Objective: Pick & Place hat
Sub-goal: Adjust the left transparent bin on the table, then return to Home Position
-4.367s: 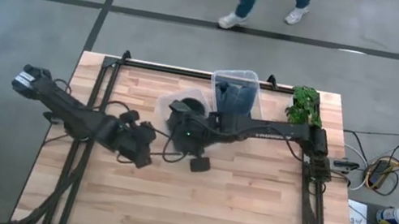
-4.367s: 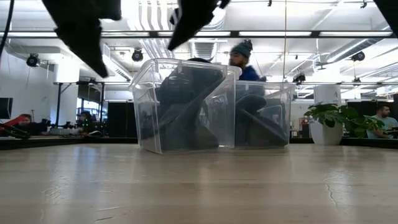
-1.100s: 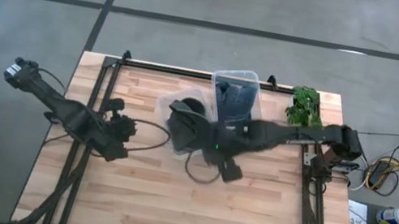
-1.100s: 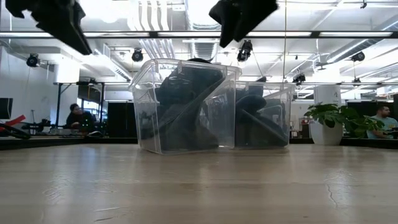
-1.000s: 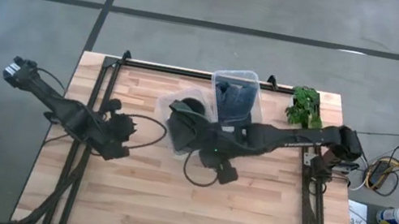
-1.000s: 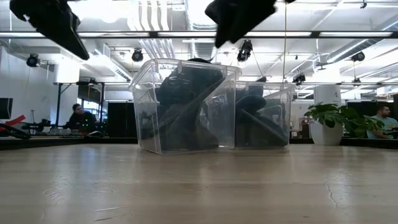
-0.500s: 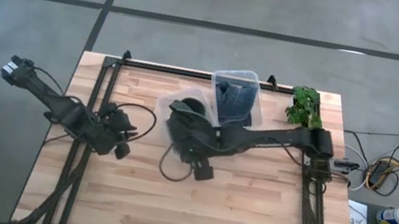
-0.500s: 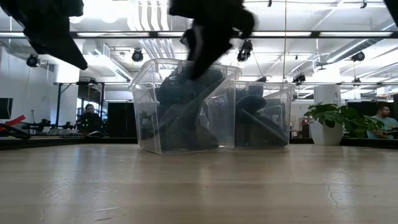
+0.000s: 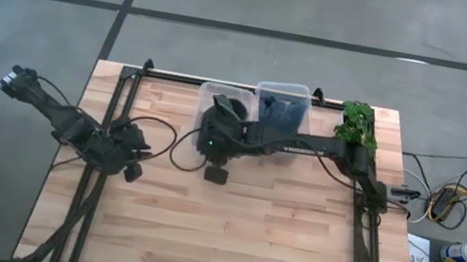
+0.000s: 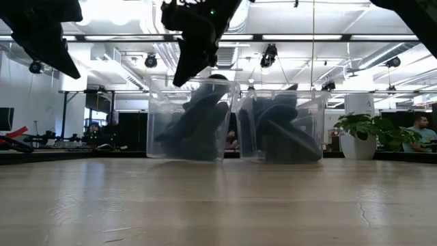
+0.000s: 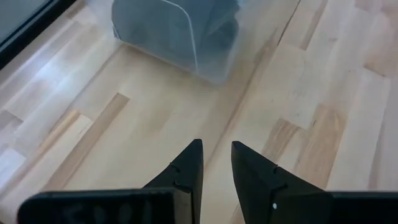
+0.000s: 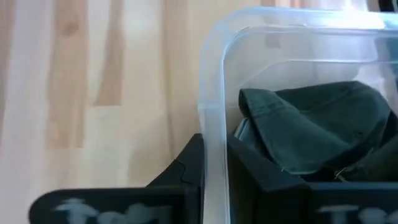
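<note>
Jaws of the right gripper (image 12: 213, 163) clamped on the near wall of the left clear bin (image 9: 220, 100), one finger outside, one inside the rim. Right wrist view shows a dark green hat (image 12: 311, 134) inside that bin, just past the inner finger; which way its brim points cannot be told. High view shows the hat (image 9: 235, 110) only as a dark lump under the arm. Low view shows it (image 10: 198, 119) leaning in the bin, long axis tilted, high end toward the neighbouring bin.

Second clear bin (image 9: 282, 108) touches the first along the worktop's (image 9: 290, 247) far edge, holding dark blue cloth (image 9: 281, 111). Potted plant (image 9: 357, 124) stands just beside it, near the far right corner.

Left gripper (image 11: 216, 167) hovers over bare worktop toward the left side, well apart from the bins; jaws a narrow gap apart, holding nothing. Left wrist view catches a bin corner ahead.

Low view alone shows people in the room behind.
</note>
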